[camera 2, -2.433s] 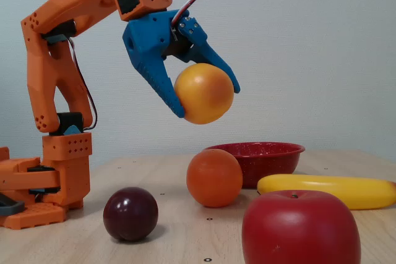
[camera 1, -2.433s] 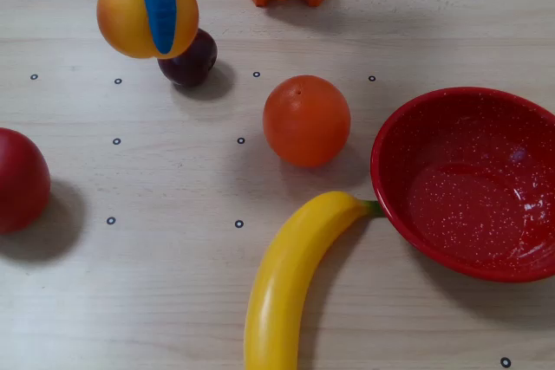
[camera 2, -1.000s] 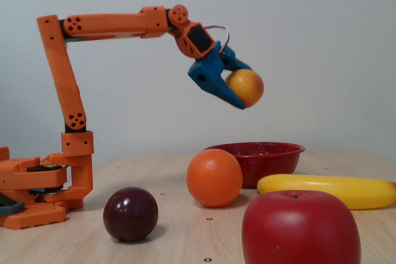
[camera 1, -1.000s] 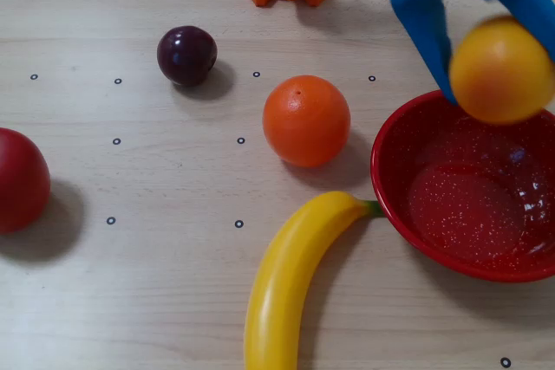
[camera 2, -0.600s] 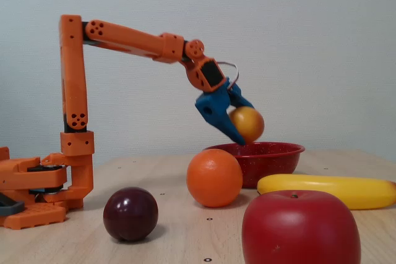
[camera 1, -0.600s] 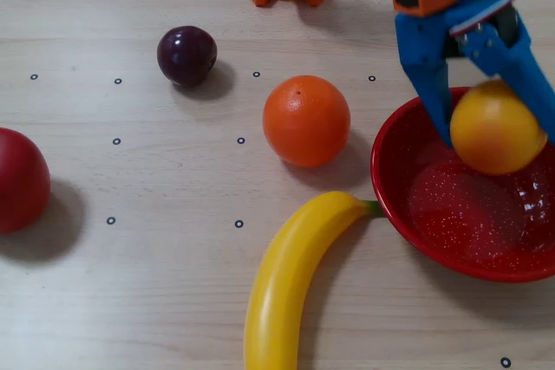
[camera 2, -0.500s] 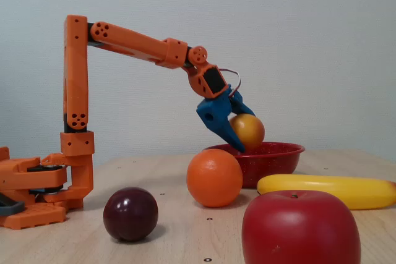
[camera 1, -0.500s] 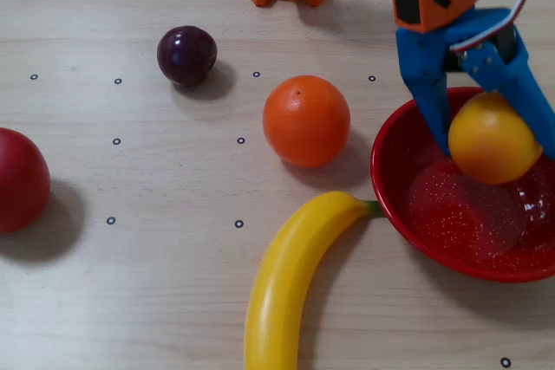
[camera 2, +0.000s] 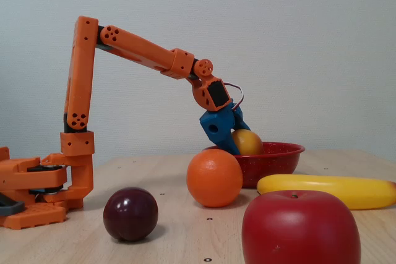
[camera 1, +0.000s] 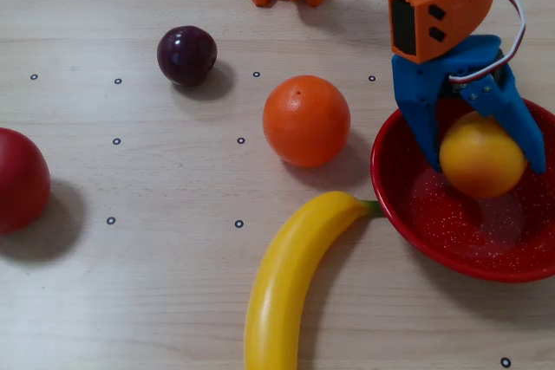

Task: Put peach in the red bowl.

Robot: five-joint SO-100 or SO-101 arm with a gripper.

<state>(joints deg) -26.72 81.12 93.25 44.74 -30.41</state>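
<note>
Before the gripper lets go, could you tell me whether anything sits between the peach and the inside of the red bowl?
Nothing visible does. The gripper holds the peach over the red bowl, whose speckled inside below it is bare. The orange and banana lie outside the rim.

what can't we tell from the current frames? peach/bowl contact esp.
- Peach touching the red bowl floor or not: the top-down fixed view gives no height; in the side fixed view the bowl wall hides its underside.
- Gripper fingertips: hidden by the rim in the side view.
- Apple, banana: cut by frame edges.
</note>
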